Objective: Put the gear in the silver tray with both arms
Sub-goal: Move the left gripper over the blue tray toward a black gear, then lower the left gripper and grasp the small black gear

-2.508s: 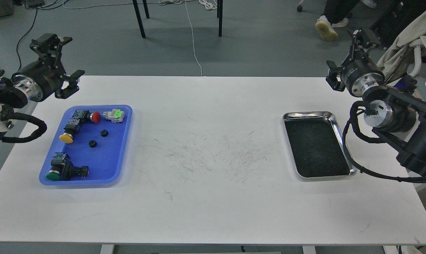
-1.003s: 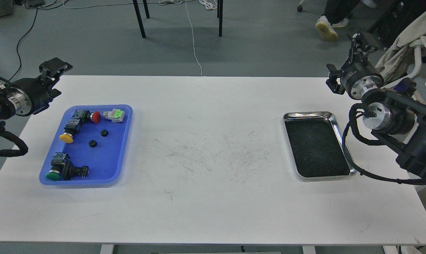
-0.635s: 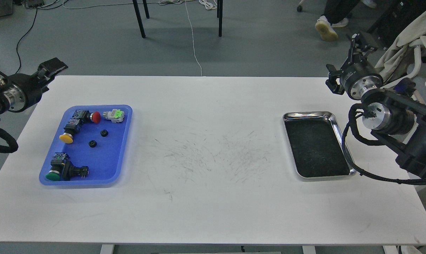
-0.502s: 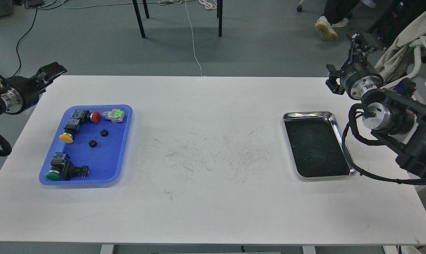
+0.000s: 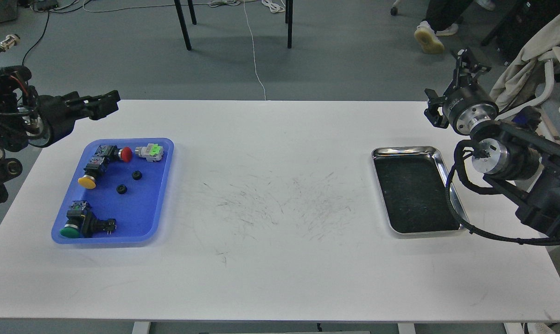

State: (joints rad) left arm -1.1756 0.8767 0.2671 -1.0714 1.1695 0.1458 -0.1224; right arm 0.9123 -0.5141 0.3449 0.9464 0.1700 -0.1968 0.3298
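Two small black gears lie in the blue plastic tray at the table's left. The silver tray sits at the right, its dark scuffed floor bare. My left gripper hovers behind the blue tray's far left corner with its fingers pointing right; they overlap, so I cannot tell how wide they stand. My right gripper is open and empty, raised beyond the silver tray's far right corner. The right arm's black cable hangs along that tray's right rim.
The blue tray also holds push-button switches with a red, yellow and green cap, and a grey-green part. The white table is scuffed in the middle. Chair legs and a person's feet are beyond its far edge.
My left arm pulled back to the left, then turned its gripper and reached right over the table's far left edge. My right gripper shifted slightly left. The gears and trays have not moved.
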